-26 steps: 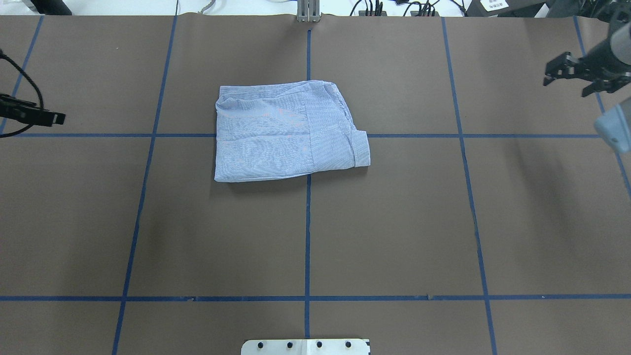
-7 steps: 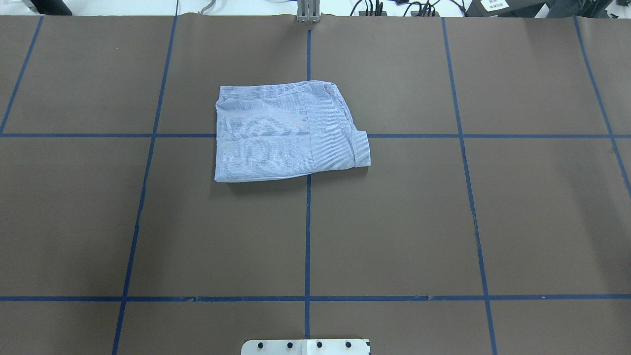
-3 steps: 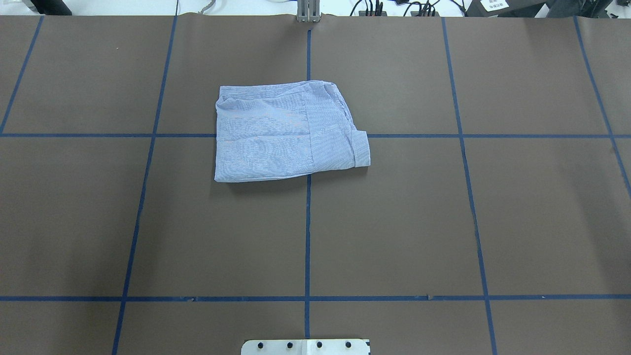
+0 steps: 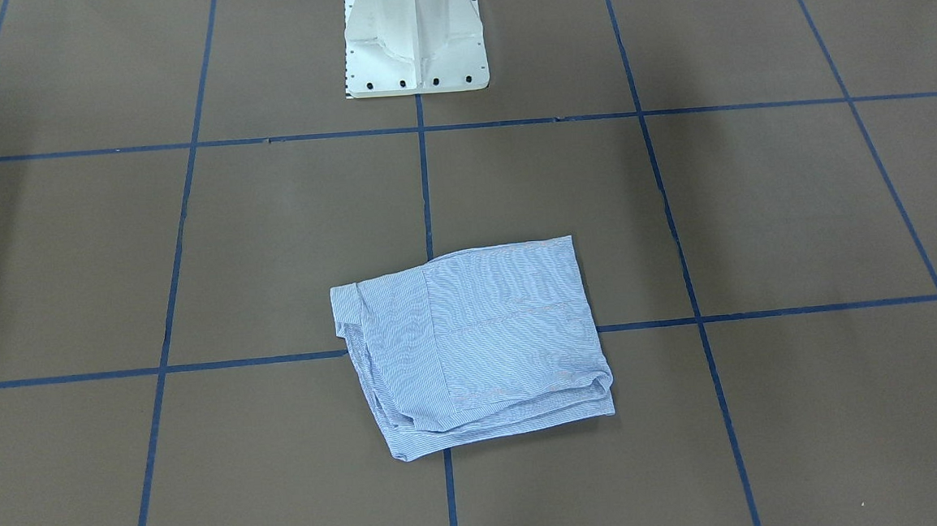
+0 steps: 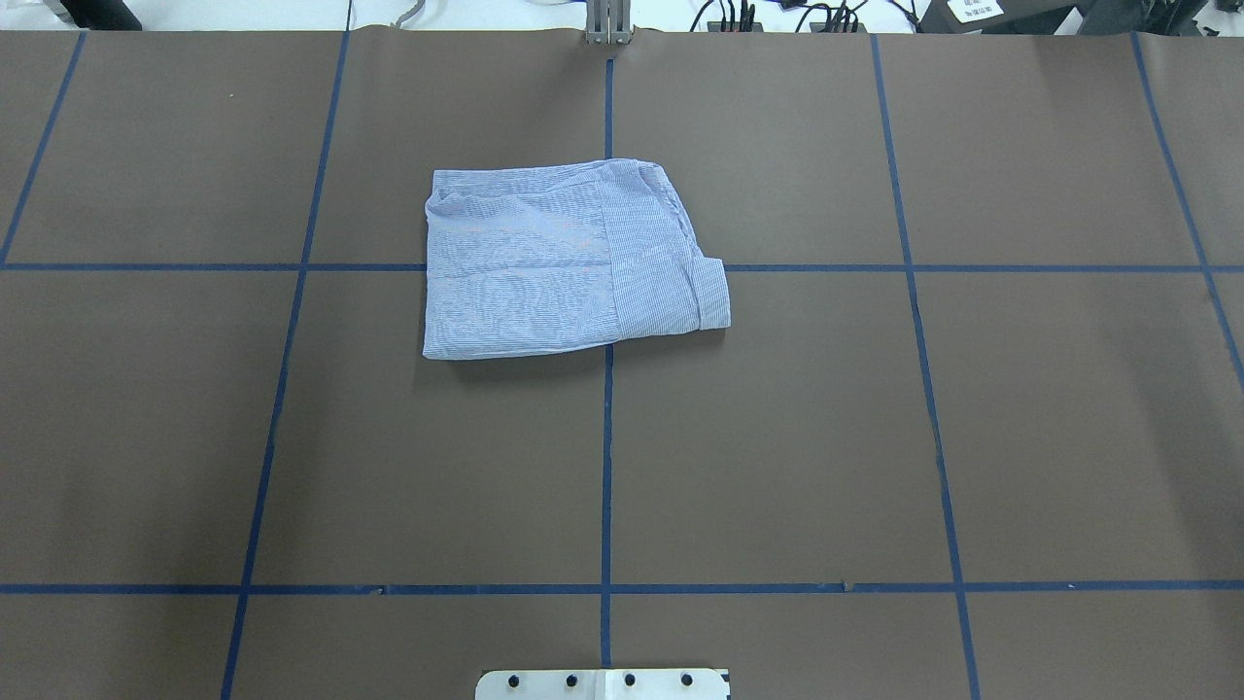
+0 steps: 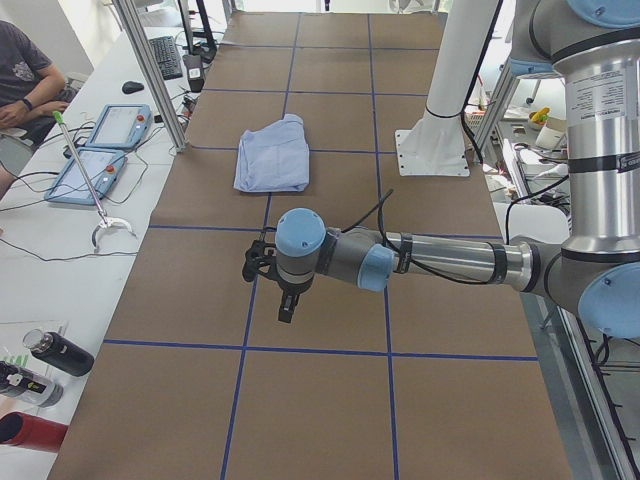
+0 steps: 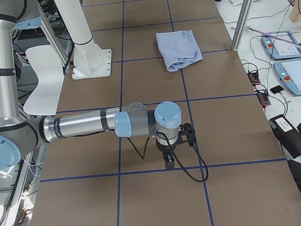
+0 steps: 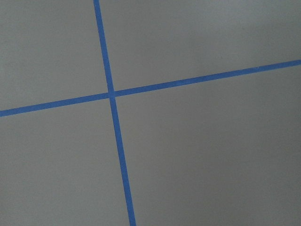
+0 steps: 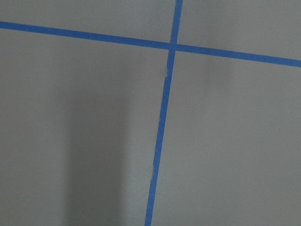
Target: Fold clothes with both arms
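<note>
Checking the left side first: the left arm (image 6: 440, 260) reaches out high over the table (image 5: 777, 437), well apart from the shirt (image 5: 569, 261). The left gripper (image 6: 284, 305) points down near a tape line. It only shows in the side view, with its jaws wide apart. The left wrist view gives only brown top and a tape crossing (image 8: 111, 94).

Centre: the shirt lies as a flat folded packet where the middle tape line meets the far cross line, mostly on the left half in the overhead view. Nothing touches it. Its left and near edges look like clean folds. The right side is messier, with a cuff (image 5: 714, 292) sticking out and loose layers showing.

Handling guess: thin cotton, very light, limp, and the layers will slide on each other. If I fold or shift it again, I'd pinch through all layers at the two near corners, one gripper per corner, and lift both together. Taking one side only, or just the top layer, would likely peel the packet open. The cuff side is the weak spot.

Right side: the right arm (image 7: 83, 123) is also out high and well away, with the right gripper (image 7: 169, 159) pointing down. Side view only again, with its jaws open too.

The fold looks done or nearly so.
</note>
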`<state>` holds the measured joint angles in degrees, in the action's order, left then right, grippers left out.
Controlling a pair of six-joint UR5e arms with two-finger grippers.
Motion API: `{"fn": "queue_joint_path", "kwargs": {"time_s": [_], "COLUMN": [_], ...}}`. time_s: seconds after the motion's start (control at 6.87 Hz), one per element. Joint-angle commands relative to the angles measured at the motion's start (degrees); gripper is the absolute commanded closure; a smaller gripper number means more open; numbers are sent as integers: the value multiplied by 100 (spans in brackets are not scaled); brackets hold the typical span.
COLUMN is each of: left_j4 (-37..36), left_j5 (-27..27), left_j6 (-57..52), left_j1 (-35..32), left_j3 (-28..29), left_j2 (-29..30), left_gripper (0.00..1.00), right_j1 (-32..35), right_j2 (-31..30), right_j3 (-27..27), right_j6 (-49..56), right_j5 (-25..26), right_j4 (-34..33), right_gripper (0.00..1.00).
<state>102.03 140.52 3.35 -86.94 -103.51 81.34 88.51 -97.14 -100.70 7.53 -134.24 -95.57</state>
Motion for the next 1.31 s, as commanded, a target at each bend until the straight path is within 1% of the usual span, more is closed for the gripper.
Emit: {"fn": "queue_joint_path", "kwargs": {"time_s": [0.0,0.15,0.44,0.73,1.16], "left_j4": [19,28,28,19,19], "left_j5": [-285,-427,-437,-420,-385], "left_j6": [-10,-1,-1,8,8], "left_j1": [-16,-16,-16,-16,-16], "left_j3": [-55,-98,-169,-178,-178], "left_j2": [118,110,101,110,110], "left_gripper": [0,0,0,0,0], "right_j1": [0,0,-9,-17,-17], "right_j2": [72,99,99,-41,-59], "right_j3": [-55,-47,-46,-3,-55], "right_j6": [3,3,3,-67,-620], "right_j5": [12,20,221,512,451], "right_j4": [3,3,12,572,636], "right_gripper": [0,0,0,0,0]}}
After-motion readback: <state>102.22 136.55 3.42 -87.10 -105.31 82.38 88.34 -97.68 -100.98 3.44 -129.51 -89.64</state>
